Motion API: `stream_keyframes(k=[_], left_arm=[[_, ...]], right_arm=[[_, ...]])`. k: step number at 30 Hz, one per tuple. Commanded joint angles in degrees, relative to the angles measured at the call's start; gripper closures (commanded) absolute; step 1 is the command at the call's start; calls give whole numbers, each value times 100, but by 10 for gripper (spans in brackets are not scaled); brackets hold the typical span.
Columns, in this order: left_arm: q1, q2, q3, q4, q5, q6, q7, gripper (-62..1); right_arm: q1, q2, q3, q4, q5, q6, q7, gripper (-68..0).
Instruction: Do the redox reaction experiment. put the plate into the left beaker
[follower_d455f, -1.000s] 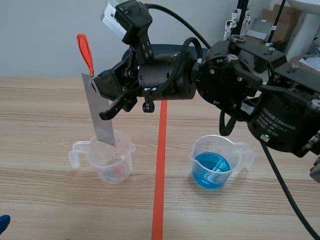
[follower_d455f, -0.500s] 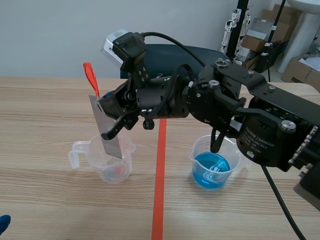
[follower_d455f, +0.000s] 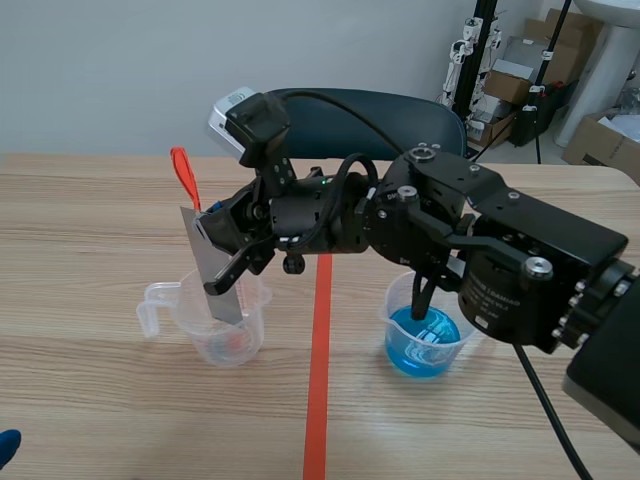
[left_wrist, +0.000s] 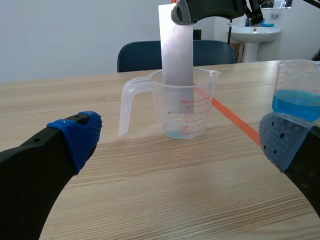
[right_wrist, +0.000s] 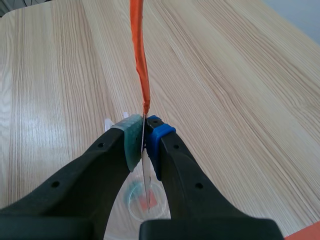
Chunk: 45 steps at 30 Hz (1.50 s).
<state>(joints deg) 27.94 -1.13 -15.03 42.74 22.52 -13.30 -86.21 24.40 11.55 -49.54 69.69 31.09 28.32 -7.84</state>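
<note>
A grey metal plate (follower_d455f: 210, 270) with an orange-red loop (follower_d455f: 182, 172) at its top hangs upright, and its lower end is inside the clear left beaker (follower_d455f: 205, 325). My right gripper (follower_d455f: 228, 252), reaching across from the right, is shut on the plate's upper part. In the right wrist view the plate (right_wrist: 144, 167) is edge-on between the pads of the gripper (right_wrist: 144, 132), with the beaker (right_wrist: 145, 202) below. My left gripper (left_wrist: 180, 140) is open and low, facing the beaker (left_wrist: 182, 110) and plate (left_wrist: 176, 47) from a short distance.
A second beaker (follower_d455f: 425, 330) with blue liquid stands right of the orange tape line (follower_d455f: 318, 350), under the right arm. It is also ahead of the left gripper's right finger, beaker (left_wrist: 297, 97). A dark chair (follower_d455f: 370, 105) stands behind the table.
The right gripper has come down with the plate, whose lower end went from above the left beaker's rim to inside it. The right arm's body has sunk lower too.
</note>
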Motion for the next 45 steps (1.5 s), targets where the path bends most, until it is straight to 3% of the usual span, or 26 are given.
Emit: stream_keyframes(k=[1,20,38,40,42,44,45], left_arm=[[46,11,-11,83,-37,7,-282,-623],[46,11,-11,83,-37,7,-282,-623],[46,11,-11,83,-37,7,-282,-623],[46,11,-11,83,-37,7,-282,-623],[46,11,-11,83,-37,7,-282,-623],[46,11,-11,83,-37,7,-282,-623],[46,11,-11,83,-37,7,-282,-623]], right_arm=[[0,-66,72,68,-59,48,173,-6],[-284,-76,72,20,-866,131,715,-6],[-348,-46,72,-105,-1058,127,964,-12],[-348,-37,72,-105,-1167,129,988,-103],[-348,-22,72,-105,-1292,129,1023,-340],[-350,-7,74,-105,-1279,66,1056,-661],[-350,0,72,-105,-1244,-37,1064,-679]])
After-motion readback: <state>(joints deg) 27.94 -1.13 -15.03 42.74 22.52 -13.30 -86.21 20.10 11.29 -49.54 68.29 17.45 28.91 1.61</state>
